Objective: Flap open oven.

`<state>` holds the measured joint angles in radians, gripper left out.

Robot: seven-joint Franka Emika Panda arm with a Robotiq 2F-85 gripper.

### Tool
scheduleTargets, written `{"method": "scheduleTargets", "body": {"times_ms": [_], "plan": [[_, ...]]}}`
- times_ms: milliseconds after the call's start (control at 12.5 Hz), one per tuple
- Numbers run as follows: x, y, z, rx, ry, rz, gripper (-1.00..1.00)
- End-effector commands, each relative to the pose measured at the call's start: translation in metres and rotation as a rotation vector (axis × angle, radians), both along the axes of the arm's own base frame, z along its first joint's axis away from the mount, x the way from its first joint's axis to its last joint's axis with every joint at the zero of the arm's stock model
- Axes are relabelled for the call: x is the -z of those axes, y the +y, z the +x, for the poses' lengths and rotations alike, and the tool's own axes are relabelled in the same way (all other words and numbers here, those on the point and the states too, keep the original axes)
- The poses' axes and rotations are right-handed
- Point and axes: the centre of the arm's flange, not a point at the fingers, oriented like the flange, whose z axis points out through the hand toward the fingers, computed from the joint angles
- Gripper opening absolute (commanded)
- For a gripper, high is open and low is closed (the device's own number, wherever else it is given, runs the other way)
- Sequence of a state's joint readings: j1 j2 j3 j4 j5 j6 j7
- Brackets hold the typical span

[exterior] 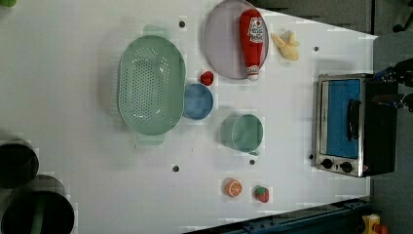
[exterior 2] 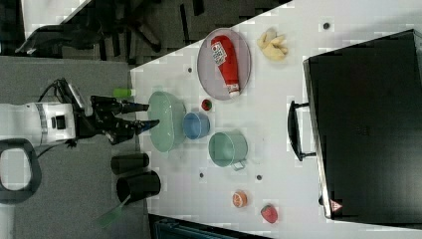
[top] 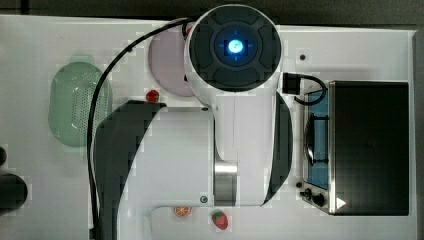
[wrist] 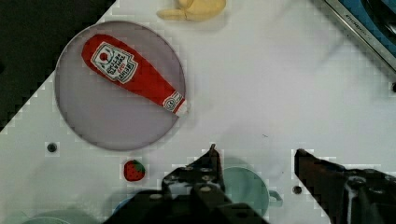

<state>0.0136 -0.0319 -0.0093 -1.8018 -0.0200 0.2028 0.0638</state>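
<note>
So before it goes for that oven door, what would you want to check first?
1. Door of the boxy black toaster oven with silver front shut, ready to flap: ok.
2. Dark bar handle free of clutter: ok.
3. Gripper jaws apart, holding nothing: ok.
4. Gripper near the handle: not ok; in the right view it hangs far from the oven, high over the white table.
5. Table in front of the door free for it to drop: ok; the green cup sits apart from it.
</note>
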Motion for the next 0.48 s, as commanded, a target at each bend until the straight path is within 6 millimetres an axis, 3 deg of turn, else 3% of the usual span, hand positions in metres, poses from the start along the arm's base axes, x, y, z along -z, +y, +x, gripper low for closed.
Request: {"method": "scheduleTargets", "body": {"times_ms": [80,240,480], "plan": [[-0.0526,-0.0234,-0.1222,0.097,0.001,0.024,0.59],[-0.0527,-0.0234,-0.1221,0.097,0.001,0.024,0.99],[-0.0526,-0.0234,-0.1221,0.097,0.001,0.024,1.0]]}}
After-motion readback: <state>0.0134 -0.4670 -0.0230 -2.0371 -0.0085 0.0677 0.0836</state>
